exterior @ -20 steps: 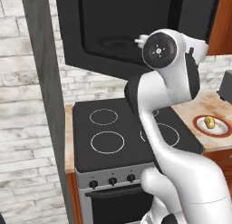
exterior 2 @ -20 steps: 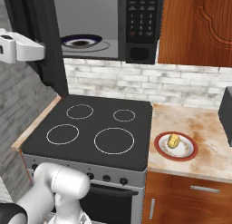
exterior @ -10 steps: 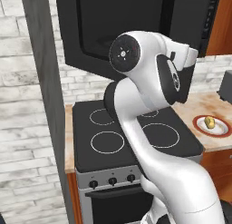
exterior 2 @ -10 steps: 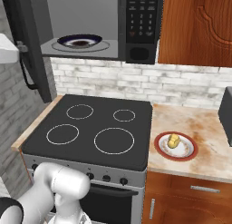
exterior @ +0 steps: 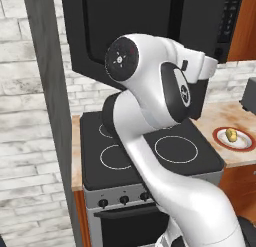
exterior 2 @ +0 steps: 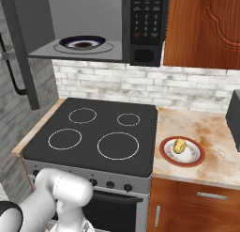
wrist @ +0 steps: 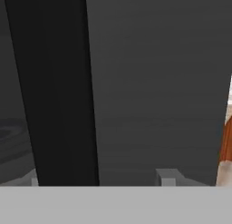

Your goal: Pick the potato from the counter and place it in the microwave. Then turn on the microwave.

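Note:
The potato (exterior 2: 179,145) is a small yellowish lump lying on a white plate with a red rim (exterior 2: 193,160), which rests on the tan counter (exterior 2: 213,132) right of the stove. It also appears in the left base view, potato (exterior: 231,135). The black microwave (exterior 2: 143,24) hangs above the stove with its door (exterior 2: 28,24) swung wide open to the left. A dark dish (exterior 2: 83,42) sits inside it. In the hand view my gripper (wrist: 100,180) is open, its fingertips (wrist: 167,175) far apart, facing a black vertical edge and a grey panel. It holds nothing.
The black glass stovetop (exterior 2: 93,132) with white rings lies under the microwave. A dark appliance (exterior 2: 234,116) stands at the counter's far right. A wooden wall cabinet (exterior 2: 206,29) hangs right of the microwave. A tall grey panel (exterior: 50,101) rises at the left of the stove.
The microwave door has swung further open to the left. My arm's elbow has swung left, and the hand has left the right base view. The jaws have opened.

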